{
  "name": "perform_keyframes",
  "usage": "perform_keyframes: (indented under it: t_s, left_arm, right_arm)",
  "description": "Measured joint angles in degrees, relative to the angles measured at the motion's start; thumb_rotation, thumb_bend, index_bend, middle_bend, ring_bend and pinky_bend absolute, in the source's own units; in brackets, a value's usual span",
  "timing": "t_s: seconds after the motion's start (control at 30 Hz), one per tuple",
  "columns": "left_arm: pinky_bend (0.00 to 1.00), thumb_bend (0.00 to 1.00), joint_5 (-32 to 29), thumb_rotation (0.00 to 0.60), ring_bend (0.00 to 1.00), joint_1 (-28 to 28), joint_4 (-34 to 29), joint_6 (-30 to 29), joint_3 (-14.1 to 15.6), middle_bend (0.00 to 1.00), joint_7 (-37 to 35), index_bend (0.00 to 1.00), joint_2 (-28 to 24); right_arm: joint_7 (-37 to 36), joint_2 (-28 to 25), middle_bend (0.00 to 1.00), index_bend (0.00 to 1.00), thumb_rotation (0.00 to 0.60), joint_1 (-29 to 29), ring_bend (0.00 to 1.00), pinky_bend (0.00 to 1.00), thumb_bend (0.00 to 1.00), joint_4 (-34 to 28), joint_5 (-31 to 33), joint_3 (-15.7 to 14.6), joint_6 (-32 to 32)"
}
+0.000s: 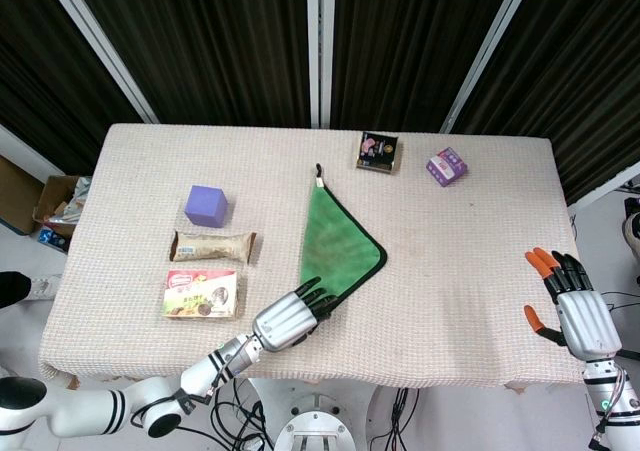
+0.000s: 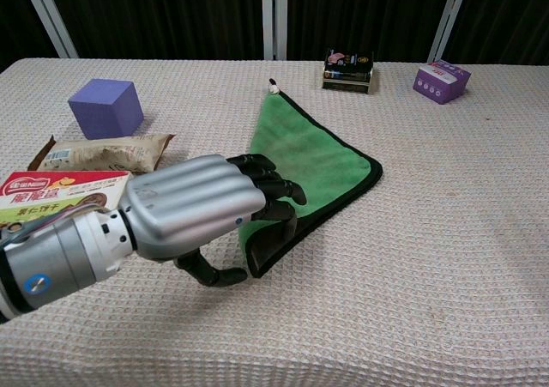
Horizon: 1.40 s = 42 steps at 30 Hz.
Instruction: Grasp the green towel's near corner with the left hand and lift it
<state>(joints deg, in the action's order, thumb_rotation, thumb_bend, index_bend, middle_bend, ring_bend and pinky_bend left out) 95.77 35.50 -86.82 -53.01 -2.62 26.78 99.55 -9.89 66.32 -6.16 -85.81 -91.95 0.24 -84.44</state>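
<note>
1. Green towel [image 1: 338, 244] lies flat on the counter [image 1: 460, 301], centre of the head view, folded into a rough triangle: hanging loop [image 1: 319, 174] at the top, one corner pointing right, near corner at the bottom.
2. Left robot hand [image 1: 291, 317] comes in from the lower left of the frame, knuckles up, dark fingers [image 2: 273, 184] curled down over the towel's near corner.
3. Chest view: fingertips sit on the green cloth at the near edge, thumb [image 2: 214, 274] beside the towel's near corner. Towel edge looks slightly rumpled there.
4. The cloth isn't actually pinched; the thumb is outside its edge. Towel corner isn't raised off the counter.
5. Right robot hand [image 1: 572, 299] sits at the lower right of the head view, near the counter's right edge, fingers spread apart, orange tips, holding nothing. Well apart from the towel.
6. Left of the towel: purple cube [image 1: 206, 205], below it a brown snack bar wrapper [image 1: 213, 246], below that a red snack box [image 1: 202, 294] just left of the left robot hand.
7. Upper part of the frame: small dark box [image 1: 378, 152] just right of the towel loop, small purple pack [image 1: 447, 167] further right.
8. Counter has a pale waffle-textured cloth cover; dark curtains behind.
</note>
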Motion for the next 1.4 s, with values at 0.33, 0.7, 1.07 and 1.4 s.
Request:
perform_keyframes:
  t_s: [0.33,0.7,1.07,1.4]
  left_arm:
    - [0.1,0.28,-1.43,0.6,0.15,0.49,1.1,-1.25,0.74,0.15,0.95,0.4,0.74]
    - [0.1,0.35,-1.43,0.6,0.15,1.68,4.06,-1.51,2.15,0.15,-0.65,0.48,2.56]
    - [0.1,0.54,0.18,0.6,0.15,1.74,6.78,-4.93,3.22,0.22,-2.84,0.65,4.05]
    - [0.1,0.55,4.56,0.6,0.15,-0.42,1.48,-13.31,7.07,0.22,-13.74,0.66,-0.89]
  right_arm:
    - [-0.07,-0.06,0.07,0.11,0.6,0.07,0.0,0.04,0.3,0.0,-0.24,-0.16,-0.14]
    - [-1.45,0.14,0.06,0.11,0.6,0.53,0.0,0.04,0.3,1.06,-0.28,-0.36,-0.69]
    - [-1.61,0.09,0.06,0.11,0.6,0.31,0.0,0.04,0.3,1.06,-0.51,-0.35,-0.46]
    - [-0.43,-0.55,0.06,0.11,0.6,0.28,0.0,0.04,0.3,-0.44,-1.03,-0.22,-1.04]
